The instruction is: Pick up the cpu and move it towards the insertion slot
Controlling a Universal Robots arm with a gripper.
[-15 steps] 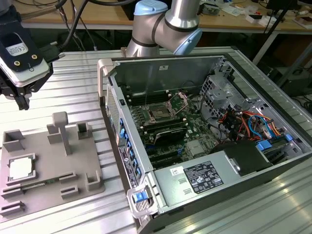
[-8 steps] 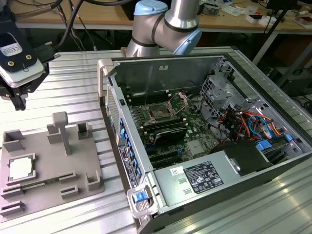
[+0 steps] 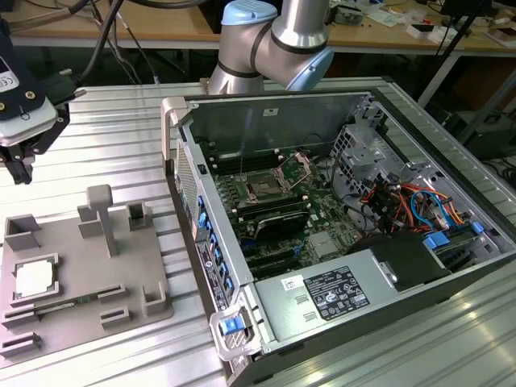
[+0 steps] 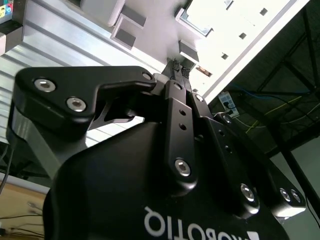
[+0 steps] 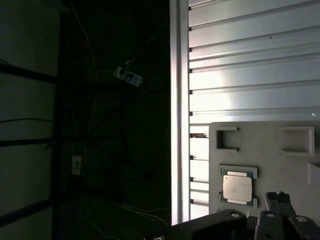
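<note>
The gripper (image 3: 18,168) was seen at the exterior view's left edge, held above the ribbed metal table (image 3: 121,137) and clear of the grey tray (image 3: 76,270). In both wrist views its fingertips (image 4: 175,65) (image 5: 273,196) were shown drawn together, pad against pad as far as could be told, with nothing gripped between them. The cpu (image 3: 34,278) was found lying flat in a square recess of the tray, pale top upward, near the tray's edge at the exterior view's left. In the first wrist view the cpu (image 5: 237,188) was seen just beside the fingertips but apart from them, framed by the tray's (image 5: 260,145) raised blocks. The insertion slot (image 3: 264,187) was set on the green board inside the open computer case (image 3: 266,125), well apart from the cpu and the gripper, toward the exterior view's right. The robot arm (image 3: 274,36) was visible behind the case.
</note>
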